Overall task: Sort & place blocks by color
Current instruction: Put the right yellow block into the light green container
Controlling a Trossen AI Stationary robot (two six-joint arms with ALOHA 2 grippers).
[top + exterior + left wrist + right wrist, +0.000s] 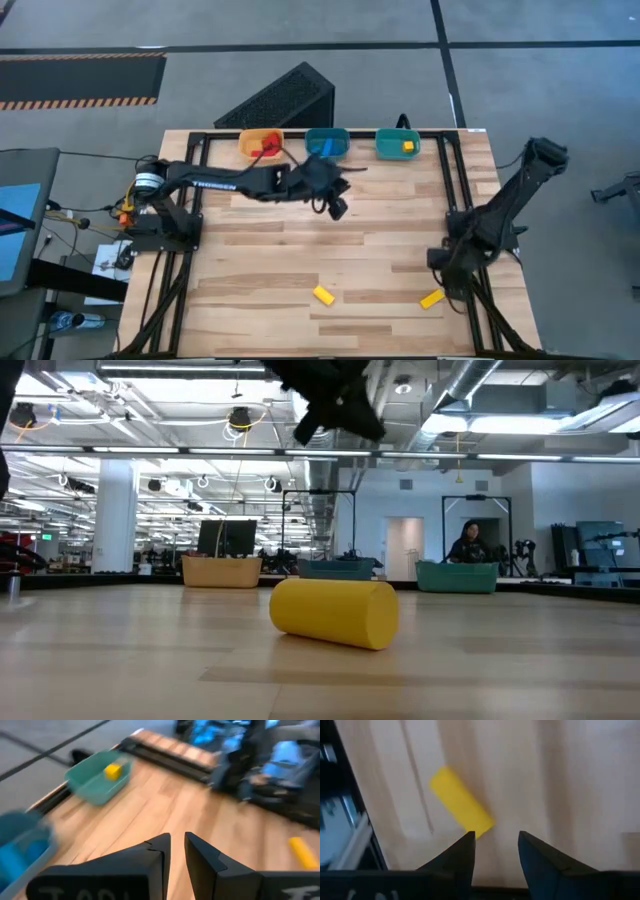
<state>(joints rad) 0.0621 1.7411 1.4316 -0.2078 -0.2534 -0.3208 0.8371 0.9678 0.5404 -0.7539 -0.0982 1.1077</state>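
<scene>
A: Blocks? Two yellow bars lie on the table's near part: one [323, 294] mid-table, one [431, 298] beside the right gripper [495, 840], whose fingers stand apart, empty, just above it.

B: Bins? A red block [268, 148] in the orange bin [250, 146], blue [324, 146] in the blue bin [341, 134], a yellow cube [409, 146] in the teal bin [388, 150].

A: Left gripper [173, 851]: raised near the blue bin, fingers nearly closed, nothing between them.
</scene>
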